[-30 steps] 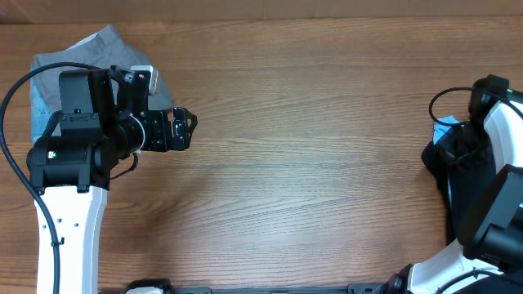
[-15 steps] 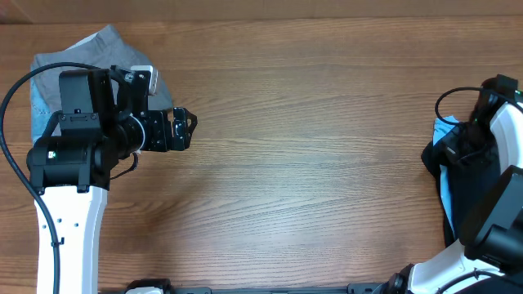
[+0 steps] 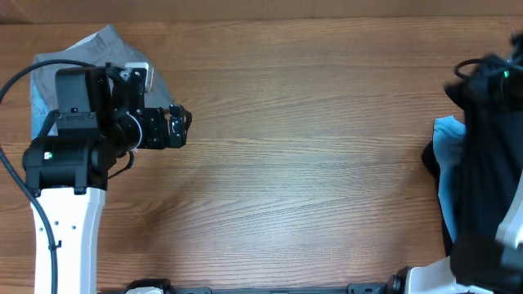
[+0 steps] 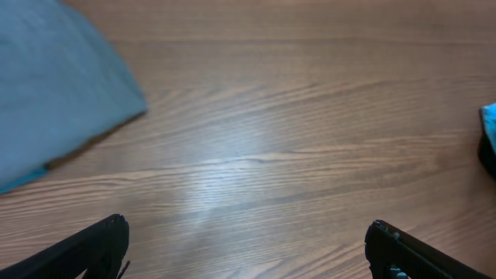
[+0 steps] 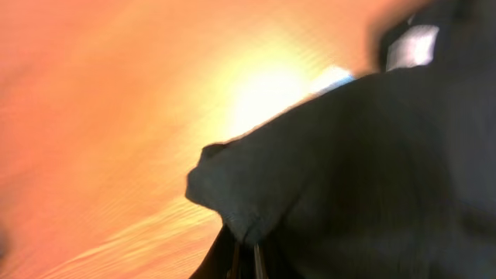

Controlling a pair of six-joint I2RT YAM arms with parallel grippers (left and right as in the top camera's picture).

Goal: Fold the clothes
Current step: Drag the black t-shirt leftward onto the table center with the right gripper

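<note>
The black shirt point(image 3: 490, 163) hangs lifted and blurred at the table's right edge, held by my right gripper, in the overhead view. In the right wrist view my right gripper point(image 5: 246, 260) is shut on a bunched edge of the black shirt point(image 5: 364, 170). Its white neck tag point(image 5: 411, 46) shows at the top right. The light blue T-shirt point(image 3: 446, 135) lies partly under the black shirt. My left gripper point(image 3: 180, 126) is open and empty over bare wood at the left, its fingertips point(image 4: 97, 244) wide apart.
A folded grey garment point(image 3: 102, 45) lies at the far left corner, partly under my left arm; it also shows in the left wrist view point(image 4: 54, 93). The wooden table point(image 3: 310, 163) stretches between the two arms.
My right arm has risen, pulling the black shirt up so that it now hangs from the gripper in the overhead view. My left arm has shifted very slightly.
</note>
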